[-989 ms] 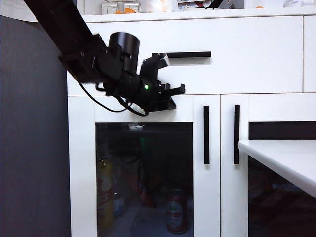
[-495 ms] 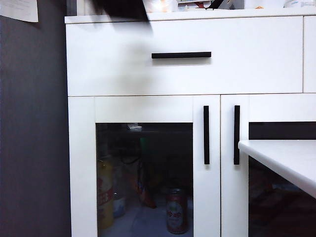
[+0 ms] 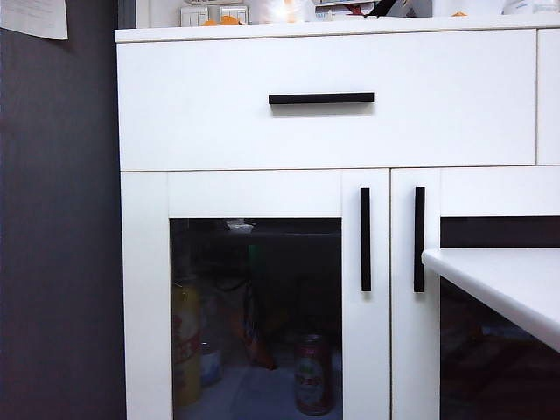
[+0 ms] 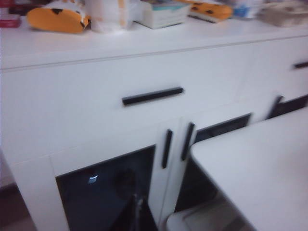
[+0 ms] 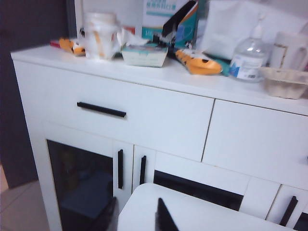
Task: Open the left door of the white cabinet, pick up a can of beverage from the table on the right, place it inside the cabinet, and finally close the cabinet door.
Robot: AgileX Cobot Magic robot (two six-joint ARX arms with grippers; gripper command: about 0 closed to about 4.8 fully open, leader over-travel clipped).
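Note:
The white cabinet fills the exterior view, and its left door is shut flush, its black bar handle upright. Behind the dark glass the red can of beverage stands upright on the cabinet floor. The white table juts in from the right. Neither arm shows in the exterior view. My left gripper is shut and empty, well back from the door. My right gripper is open and empty above the table's near corner.
A yellow bottle and packets stand inside, left of the can. The matching right door is shut too. A dark grey wall panel flanks the cabinet. A tissue box, orange packets and a pump bottle crowd the cabinet top.
The left arm, in front of the drawer a second ago, has swung up and out of the exterior view. The door stays shut and the can has not moved.

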